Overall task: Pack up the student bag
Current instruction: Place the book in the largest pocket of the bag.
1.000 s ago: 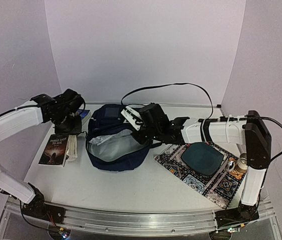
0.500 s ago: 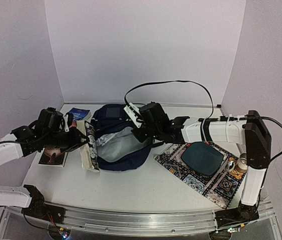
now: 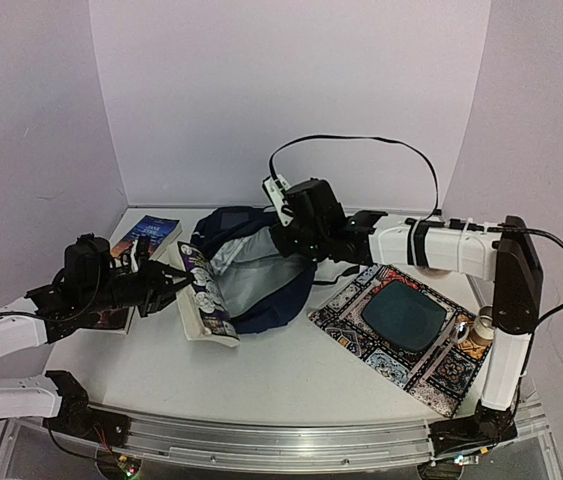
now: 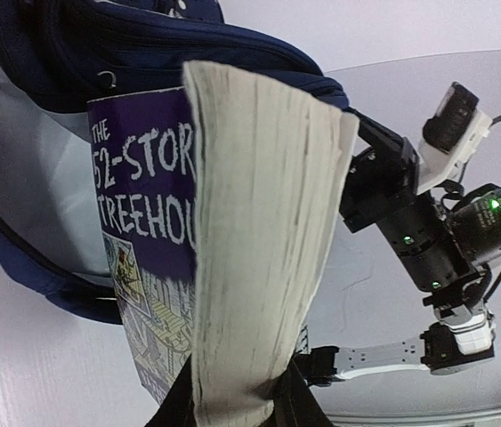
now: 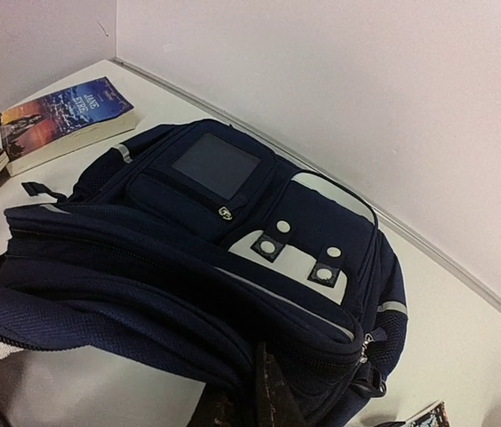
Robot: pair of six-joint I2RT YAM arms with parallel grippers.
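The student bag (image 3: 261,275) is a dark navy backpack lying mid-table, its mouth held open towards the left and its grey lining showing. It also shows in the right wrist view (image 5: 232,231) and the left wrist view (image 4: 45,178). My right gripper (image 3: 286,245) is shut on the bag's upper rim and holds it lifted. My left gripper (image 3: 166,290) is shut on a thick paperback with a purple cover (image 3: 204,297), held upright just left of the bag's mouth. The book fills the left wrist view (image 4: 259,249).
Two more books lie at the left: a blue one (image 3: 146,236) by the back wall and a dark one (image 3: 111,315) under my left arm. A patterned mat (image 3: 401,345) with a dark teal plate (image 3: 404,317) lies at the right, with a small cup (image 3: 482,326) beside it.
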